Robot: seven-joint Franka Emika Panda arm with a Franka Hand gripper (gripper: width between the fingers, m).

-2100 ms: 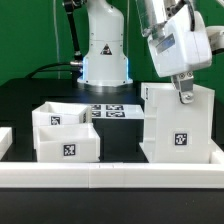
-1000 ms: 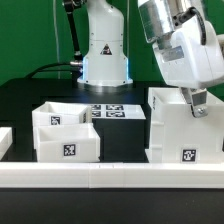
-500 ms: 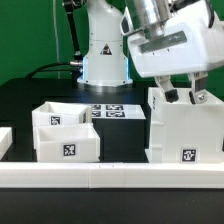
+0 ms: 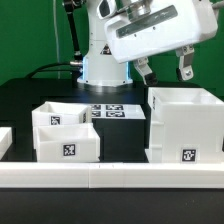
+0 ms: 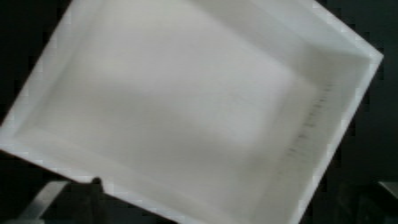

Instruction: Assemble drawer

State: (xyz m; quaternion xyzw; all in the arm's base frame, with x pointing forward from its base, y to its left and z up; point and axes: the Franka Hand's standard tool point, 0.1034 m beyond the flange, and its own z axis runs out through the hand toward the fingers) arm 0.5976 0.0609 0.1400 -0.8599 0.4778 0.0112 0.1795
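Note:
A tall white open box, the drawer case (image 4: 185,125), stands on the table at the exterior view's right with a marker tag low on its front. A smaller white drawer box (image 4: 66,132) with tags sits at the exterior view's left. My gripper (image 4: 163,68) hangs open and empty just above the case's top rim, fingers apart. The wrist view looks down into the white case (image 5: 196,100), which fills most of that picture; a dark fingertip (image 5: 50,200) shows at one corner.
The marker board (image 4: 112,111) lies behind the two boxes, in front of the robot base (image 4: 104,60). A white rail (image 4: 110,175) runs along the table's front edge. A small white piece (image 4: 4,140) sits at the far left.
My gripper let go of the case's right wall, opened, rose and swung left above the case. The case now stands upright by itself.

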